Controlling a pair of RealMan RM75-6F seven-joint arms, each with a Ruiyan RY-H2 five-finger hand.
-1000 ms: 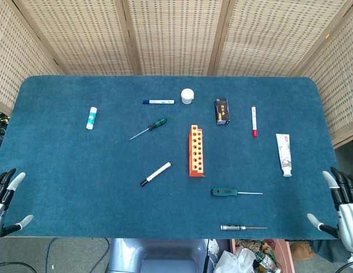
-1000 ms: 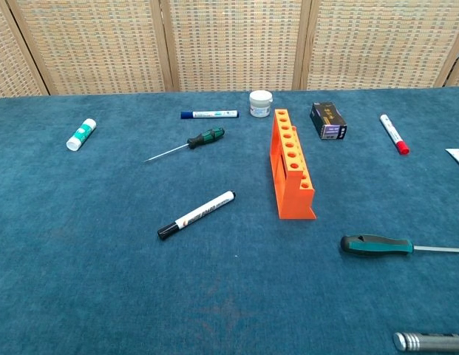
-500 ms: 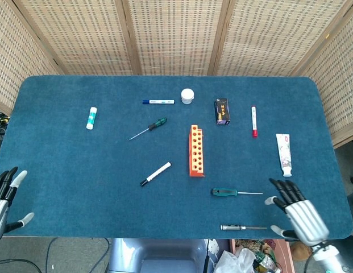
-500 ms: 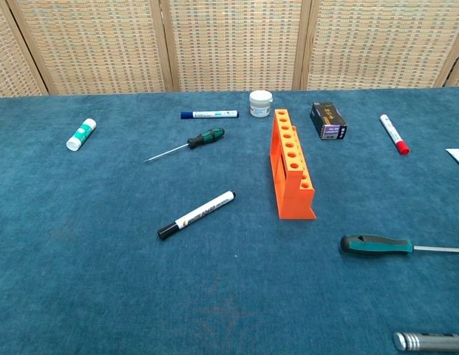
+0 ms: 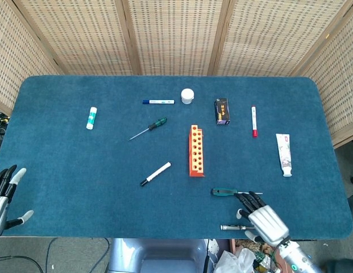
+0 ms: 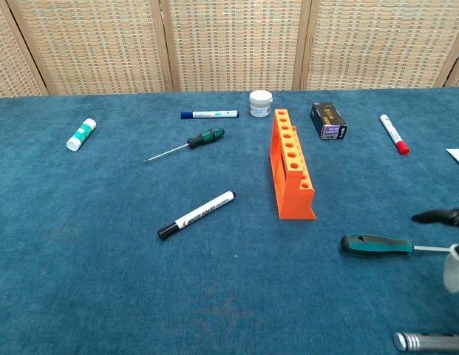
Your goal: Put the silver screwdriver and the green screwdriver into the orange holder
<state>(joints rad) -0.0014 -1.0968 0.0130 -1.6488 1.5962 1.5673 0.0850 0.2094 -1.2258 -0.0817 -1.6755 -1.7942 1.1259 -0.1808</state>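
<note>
The orange holder [image 5: 196, 151] [image 6: 292, 166] stands upright mid-table, its holes empty. A green-handled screwdriver [image 5: 223, 192] [image 6: 375, 245] lies in front of it, shaft pointing right. The silver screwdriver [image 5: 229, 227] [image 6: 429, 341] lies at the table's front edge. My right hand [image 5: 264, 219] [image 6: 452, 259] hovers over the shafts of both, fingers spread, holding nothing; its fingertips reach the green one's shaft. A smaller green-and-black screwdriver [image 5: 158, 123] [image 6: 205, 137] lies left of the holder. My left hand [image 5: 3, 196] hangs over the table's left front corner, fingers apart and empty.
A black-capped white marker [image 5: 156, 173], a blue pen [image 5: 158, 102], a white jar [image 5: 187, 95], a dark box [image 5: 221, 111], a red marker [image 5: 253, 120], a toothpaste tube [image 5: 284, 153] and a glue stick [image 5: 91, 118] lie scattered over the blue tabletop [image 5: 79, 170].
My right hand has swept left from the table's right front corner to above the shafts of the two near screwdrivers. The left hand barely shifted. No object moved.
</note>
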